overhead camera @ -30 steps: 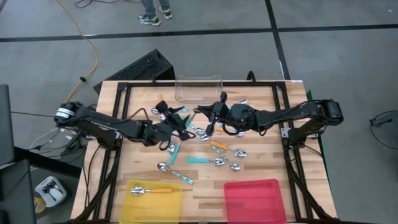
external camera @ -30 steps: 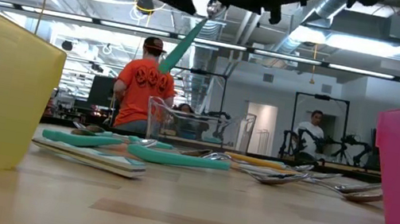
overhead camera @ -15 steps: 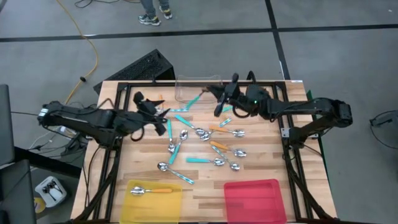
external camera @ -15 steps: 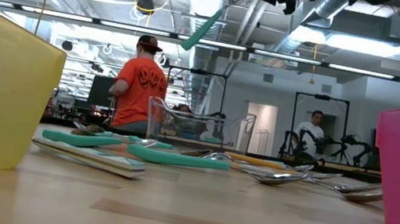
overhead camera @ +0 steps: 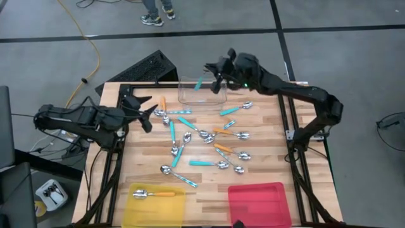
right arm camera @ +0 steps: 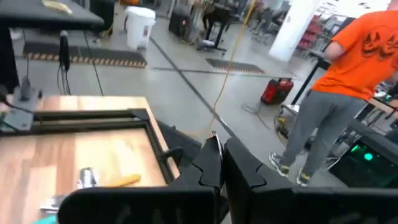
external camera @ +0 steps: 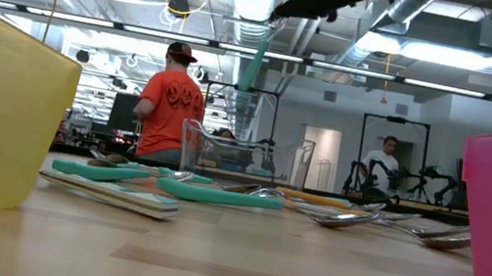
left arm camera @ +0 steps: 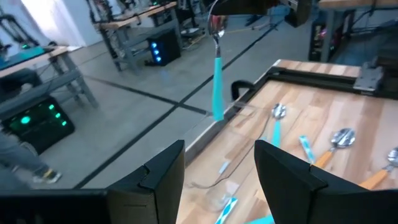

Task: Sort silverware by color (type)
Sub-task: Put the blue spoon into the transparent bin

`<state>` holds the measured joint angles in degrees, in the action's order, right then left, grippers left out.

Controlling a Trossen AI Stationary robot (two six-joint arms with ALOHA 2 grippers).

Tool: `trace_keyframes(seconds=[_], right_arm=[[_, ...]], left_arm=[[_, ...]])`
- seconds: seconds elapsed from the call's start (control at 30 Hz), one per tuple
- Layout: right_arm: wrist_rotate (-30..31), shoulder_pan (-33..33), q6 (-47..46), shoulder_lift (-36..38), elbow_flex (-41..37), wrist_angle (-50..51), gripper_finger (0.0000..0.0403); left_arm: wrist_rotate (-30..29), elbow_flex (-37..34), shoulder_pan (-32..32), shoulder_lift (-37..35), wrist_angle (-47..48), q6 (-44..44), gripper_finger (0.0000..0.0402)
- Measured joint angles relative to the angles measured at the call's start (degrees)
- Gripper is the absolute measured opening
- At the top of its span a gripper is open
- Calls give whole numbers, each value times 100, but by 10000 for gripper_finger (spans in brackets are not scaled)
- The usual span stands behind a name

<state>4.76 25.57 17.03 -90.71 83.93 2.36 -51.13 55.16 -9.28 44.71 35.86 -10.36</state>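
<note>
Right pincer (overhead camera: 215, 75), clamped on a teal-handled spoon (overhead camera: 199, 83), dangles it above the clear tub (overhead camera: 202, 92), apparently to drop teal ones there, while most remaining spoons (overhead camera: 205, 149) litter the worktop (overhead camera: 266, 145) and left pincer (overhead camera: 144, 109) waits open nearby.

One teal-handled spoon (overhead camera: 199, 83) hangs above the table's far edge; the other spoons (overhead camera: 205, 149) lie scattered mid-table, except an orange-handled one in the yellow tray.

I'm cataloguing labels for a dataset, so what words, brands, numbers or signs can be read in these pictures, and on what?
None can be read.
The person's orange shirt carries a dark design on its back, a picture and not lettering.
The yellow tray, red tray and clear tub show no lettering.
</note>
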Motion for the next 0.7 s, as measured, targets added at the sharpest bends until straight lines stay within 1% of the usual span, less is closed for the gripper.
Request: trace_keyframes(seconds=[0.1, 0.2, 0.33, 0.5, 0.57, 0.7], right_arm=[[-88, 92, 293, -326, 320, 425, 25], [-104, 138, 665, -614, 474, 905, 25], [-249, 206, 768, -980, 501, 1057, 25], [-193, 233, 835, -1385, 504, 1019, 25], [-65, 228, 835, -1541, 504, 987, 25], [452, 240, 982, -1689, 504, 1078, 25]], left_arm=[[-72, 0, 2, -47, 340, -265, 181], [-55, -4, 0, -59, 622, -485, 181], [-79, -4, -1, -53, 908, -647, 181], [-215, -4, 7, -51, 992, -692, 181], [-221, -4, 7, -51, 992, -696, 181], [-219, -4, 7, -51, 992, -703, 181]])
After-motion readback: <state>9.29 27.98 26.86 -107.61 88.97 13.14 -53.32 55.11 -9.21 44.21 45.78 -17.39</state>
